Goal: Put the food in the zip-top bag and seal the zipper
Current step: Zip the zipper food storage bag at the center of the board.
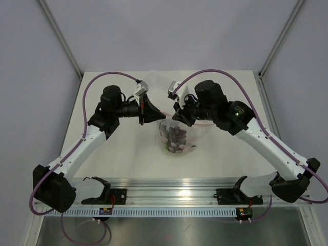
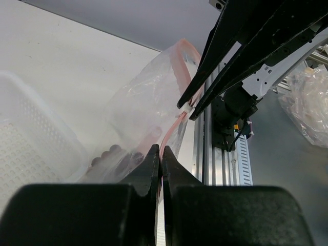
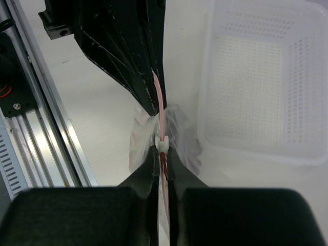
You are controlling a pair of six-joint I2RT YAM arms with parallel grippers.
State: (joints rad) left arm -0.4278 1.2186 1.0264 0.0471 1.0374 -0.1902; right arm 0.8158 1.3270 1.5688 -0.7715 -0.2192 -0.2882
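The zip-top bag (image 1: 177, 134) hangs between my two grippers above the table, with the food (image 1: 178, 137) lying in its bottom: dark red grapes and a bit of green show through. My left gripper (image 1: 155, 115) is shut on the pink zipper (image 2: 177, 66) at one end; in the left wrist view (image 2: 160, 152) the strip runs out from between the closed tips. My right gripper (image 1: 177, 114) is shut on the same strip (image 3: 159, 102), its tips (image 3: 162, 152) pinching the whitish tab (image 3: 162, 143). The two grippers are close together, nearly tip to tip.
The white perforated tray (image 3: 256, 87) lies on the table beyond the bag and also shows in the left wrist view (image 2: 31, 138). The aluminium rail (image 1: 174, 197) with the arm bases runs along the near table edge.
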